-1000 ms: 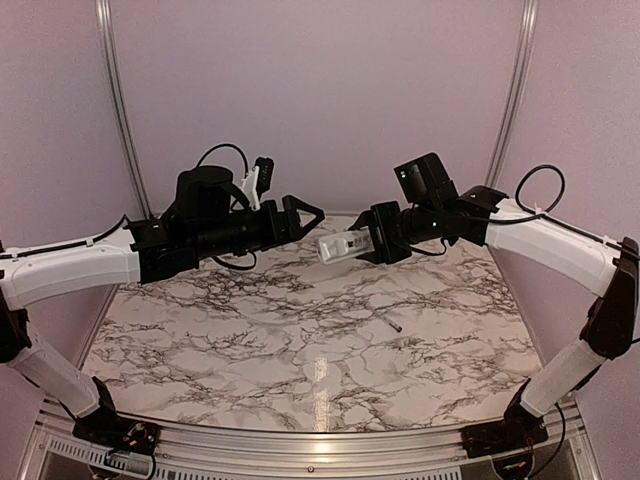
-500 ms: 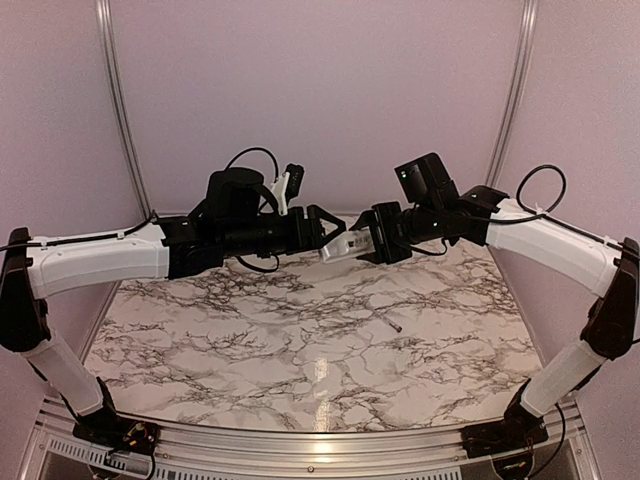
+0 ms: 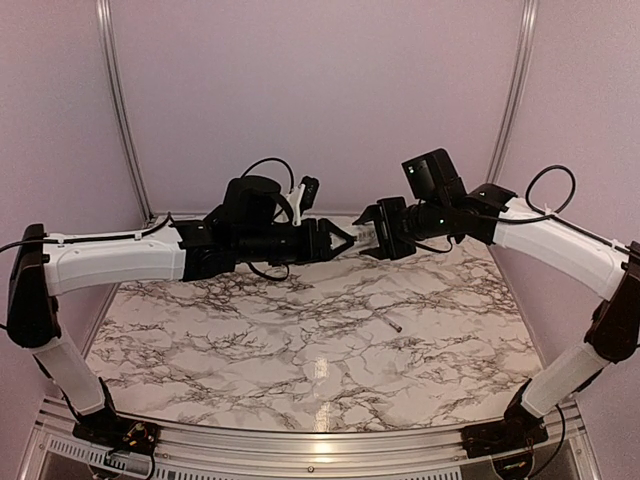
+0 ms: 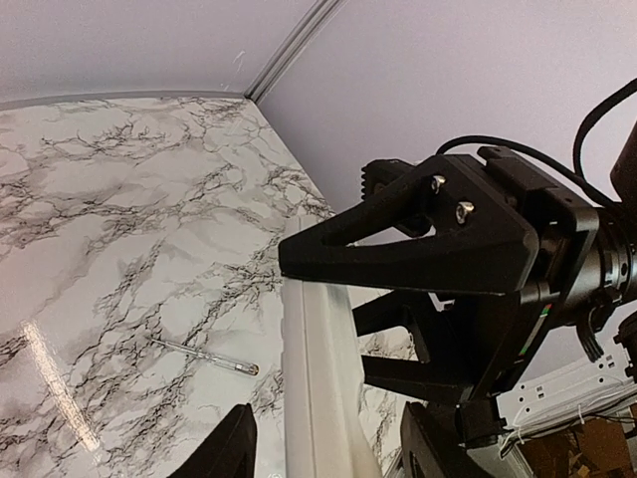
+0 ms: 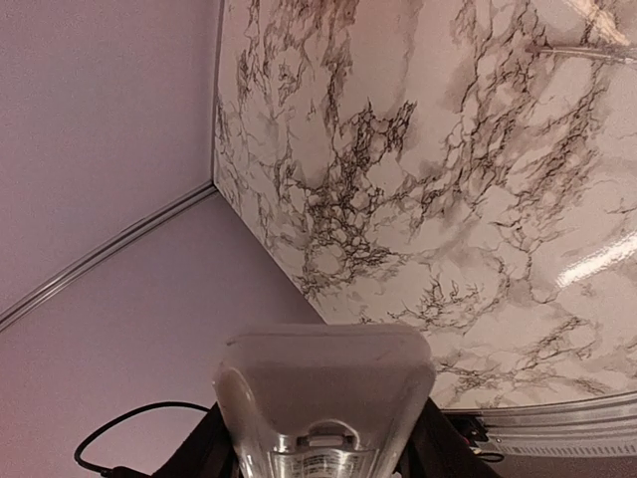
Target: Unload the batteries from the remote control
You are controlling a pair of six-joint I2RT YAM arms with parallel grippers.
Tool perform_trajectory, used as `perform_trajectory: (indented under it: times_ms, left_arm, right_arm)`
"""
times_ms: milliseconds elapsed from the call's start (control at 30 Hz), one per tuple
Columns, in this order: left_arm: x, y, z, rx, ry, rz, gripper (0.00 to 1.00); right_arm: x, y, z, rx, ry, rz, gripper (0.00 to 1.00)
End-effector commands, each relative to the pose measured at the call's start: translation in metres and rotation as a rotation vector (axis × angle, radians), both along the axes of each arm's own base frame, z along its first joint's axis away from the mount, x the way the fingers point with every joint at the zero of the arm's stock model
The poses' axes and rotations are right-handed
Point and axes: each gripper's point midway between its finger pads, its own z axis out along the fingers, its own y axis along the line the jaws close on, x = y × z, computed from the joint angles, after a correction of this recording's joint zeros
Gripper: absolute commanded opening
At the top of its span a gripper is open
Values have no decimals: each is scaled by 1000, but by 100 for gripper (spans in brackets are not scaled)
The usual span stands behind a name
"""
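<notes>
The remote control (image 3: 362, 238), a slim white bar, is held in the air above the far middle of the table. My right gripper (image 3: 376, 238) is shut on its right end. My left gripper (image 3: 345, 240) is open, with its jaws standing either side of the remote's free left end. In the left wrist view the remote (image 4: 314, 368) runs between my left fingers (image 4: 231, 448) with a gap on each side, and the right gripper (image 4: 323, 299) clamps its far end. In the right wrist view the remote (image 5: 323, 383) fills the jaws. The batteries are hidden.
A thin grey rod (image 3: 390, 322) lies on the marble table (image 3: 300, 350) right of centre; it also shows in the left wrist view (image 4: 204, 355) and the right wrist view (image 5: 587, 50). Pink walls with metal rails (image 3: 118, 110) close in the back and sides.
My left arm has moved right, bringing its open jaws from well left of the remote to around its free end. The right gripper has kept hold of the remote and shifted slightly up and right.
</notes>
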Motion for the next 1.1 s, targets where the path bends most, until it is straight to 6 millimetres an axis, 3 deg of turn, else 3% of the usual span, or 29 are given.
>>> perform_trajectory:
  times_ms: [0,300,533,767,933,1067]
  left_arm:
    - [-1,-7,4,5,-10,-19,49]
    - [1,-13,1,10,-3,-30,35]
    - [3,-17,-1,17,4,-32,37]
    - [3,-20,0,14,5,-41,27]
    - [2,-17,-6,35,26,-35,28]
    - [1,-16,-5,37,31,-36,36]
  right_arm:
    - [1,-6,17,36,-22,-23,0]
    - [1,-8,19,44,-30,-22,0]
    - [3,-8,19,51,-39,-19,0]
    - [3,-9,18,50,-43,-19,0]
    - [3,-10,18,50,-44,-21,0]
    - [3,-10,18,51,-47,-23,0]
